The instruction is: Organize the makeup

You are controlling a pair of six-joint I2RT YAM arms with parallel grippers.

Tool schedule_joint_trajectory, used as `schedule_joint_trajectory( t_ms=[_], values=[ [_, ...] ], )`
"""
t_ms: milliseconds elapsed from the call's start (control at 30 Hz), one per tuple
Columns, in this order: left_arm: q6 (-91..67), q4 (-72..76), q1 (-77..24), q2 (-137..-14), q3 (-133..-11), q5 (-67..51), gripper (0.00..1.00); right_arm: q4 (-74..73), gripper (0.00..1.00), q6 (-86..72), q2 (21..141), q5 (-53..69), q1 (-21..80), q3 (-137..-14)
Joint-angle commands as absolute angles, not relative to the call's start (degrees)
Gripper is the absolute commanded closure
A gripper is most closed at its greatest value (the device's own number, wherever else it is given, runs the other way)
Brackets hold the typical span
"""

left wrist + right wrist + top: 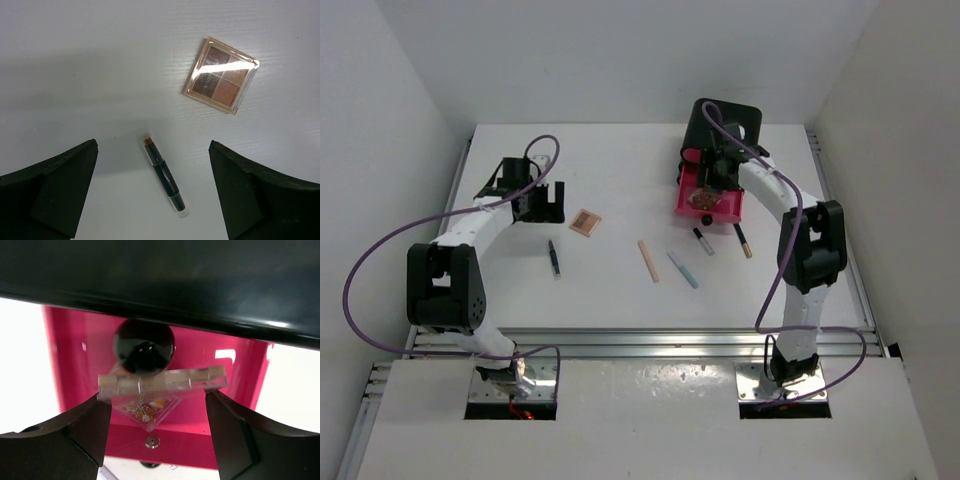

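Left claw (542,208) — jaws wide, holding nothing, poised over the tabletop (620,160); before it lie a square eyeshadow palette (221,75) and a black pencil (163,175), near each other but apart. Mid-tabletop, lying loose: pink stick (648,260), blue stick (683,269) just beside it, then a small black mascara (704,241) and a brownish pencil (743,239) further right. Right claw (157,400) — closed on the edges of a clear square palette (162,381), held over the pink drawer (70,355) that stands open at the black box (730,120), with a glossy black ball (144,346) behind the palette.
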State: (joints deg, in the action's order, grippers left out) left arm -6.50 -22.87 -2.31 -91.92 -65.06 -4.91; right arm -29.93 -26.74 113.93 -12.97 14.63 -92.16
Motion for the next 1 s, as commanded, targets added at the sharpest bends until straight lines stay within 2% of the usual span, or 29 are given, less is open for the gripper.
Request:
schedule_joint_trajectory(
  t_ms=[0, 167, 267, 367, 633, 800, 967],
  values=[
    [-3.4, -21.4, -1.8, -90.4, -64.2, -7.2, 0.01, -29.7, 0.86, -29.9, 115.2, -12.8, 14.2, -93.5],
    [0.9, -21.4, -5.3, -91.7, -64.2, -6.6, 0.01, -33.9, 0.86, -32.1, 113.7, -12.7, 14.2, -92.2],
    [2.1, -21.4, -6.6, -93.0, -64.9, -6.1, 0.01, -34.2, 0.77, -32.8, 112.6, -12.3, 13.9, -91.1],
    [2.8, -21.4, -8.1, -94.3, -66.1, -6.6, 0.01, -38.1, 0.67, -32.9, 113.8, -11.6, 13.4, -94.3],
    [4.5, -20.4, -10.5, -97.5, -69.3, -7.1, 0.01, -39.9, 0.19, -30.2, 114.7, -10.7, 13.0, -97.1],
    [5.0, -20.4, -12.2, -101.9, -72.0, -7.0, 0.01, -40.5, 0.10, -27.0, 114.7, -9.2, 12.7, -100.0],
    [5.0, -19.9, -14.3, -104.5, -73.9, -2.7, 0.01, -40.5, 0.09, -26.1, 113.0, -8.4, 12.8, -99.9]
  ],
)
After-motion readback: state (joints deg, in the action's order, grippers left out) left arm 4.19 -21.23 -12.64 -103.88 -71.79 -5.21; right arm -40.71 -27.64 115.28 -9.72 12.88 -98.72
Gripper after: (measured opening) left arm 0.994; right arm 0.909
